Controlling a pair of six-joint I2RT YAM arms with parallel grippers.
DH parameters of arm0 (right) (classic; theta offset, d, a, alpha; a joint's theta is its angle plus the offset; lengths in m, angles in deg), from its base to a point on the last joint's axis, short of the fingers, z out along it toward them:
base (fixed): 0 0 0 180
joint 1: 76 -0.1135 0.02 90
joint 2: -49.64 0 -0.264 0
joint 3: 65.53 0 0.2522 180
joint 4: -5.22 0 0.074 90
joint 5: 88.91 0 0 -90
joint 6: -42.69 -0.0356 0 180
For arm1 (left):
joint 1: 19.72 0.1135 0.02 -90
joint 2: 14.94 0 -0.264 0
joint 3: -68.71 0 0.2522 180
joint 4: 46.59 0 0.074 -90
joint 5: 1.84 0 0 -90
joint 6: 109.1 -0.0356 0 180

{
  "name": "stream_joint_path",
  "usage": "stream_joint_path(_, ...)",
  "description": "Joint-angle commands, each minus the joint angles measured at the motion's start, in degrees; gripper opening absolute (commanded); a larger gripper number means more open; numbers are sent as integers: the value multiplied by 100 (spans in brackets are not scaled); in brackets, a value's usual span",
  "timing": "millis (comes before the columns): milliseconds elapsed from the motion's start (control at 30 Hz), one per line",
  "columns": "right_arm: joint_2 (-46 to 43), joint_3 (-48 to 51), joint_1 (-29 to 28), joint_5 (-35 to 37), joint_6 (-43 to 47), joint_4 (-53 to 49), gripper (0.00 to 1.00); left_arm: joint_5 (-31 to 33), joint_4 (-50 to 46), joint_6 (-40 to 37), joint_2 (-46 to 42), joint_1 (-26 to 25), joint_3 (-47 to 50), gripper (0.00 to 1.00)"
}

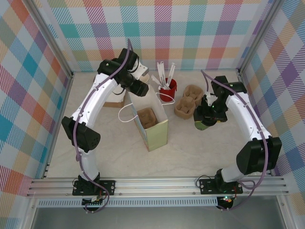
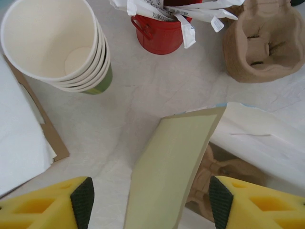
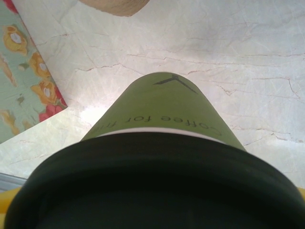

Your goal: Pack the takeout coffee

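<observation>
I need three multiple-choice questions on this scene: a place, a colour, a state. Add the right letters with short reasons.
1. Where is the takeout coffee?
A. inside the paper bag
B. right of the bag, in the right gripper
C. on the floor
2. What colour is its lid?
A. white
B. red
C. black
3. How does the bag stand?
A. upright, mouth open
B. folded flat
C. on its side
1 B: the top view shows it between the right jaws; 2 C: black in the right wrist view; 3 A: its inside shows from above.
</observation>
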Motion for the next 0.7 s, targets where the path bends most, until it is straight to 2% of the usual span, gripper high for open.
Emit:
stream_joint_path(0,-237,12,-84,-168,-110,-297,89,-248,-225,-70,33,76,-198,53)
stream_joint_path(133,-346,-70,-163,-201,-171,-410,89,-325,-234,-75,25,77,-213,33)
stream_joint_path(233,-376,-185,-232,-196,-222,-498,89,-393,-239,-77,-6,73,-209,22)
stream_joint_path(533,-393,-673,-496,-121,-389,-796,89,-732,-290,57,-90,65,-189,10)
stream_joint_path(667,-400,-1020,-627,-20,-454,-1016,89,-928,-280,243,-142,64,-178,9)
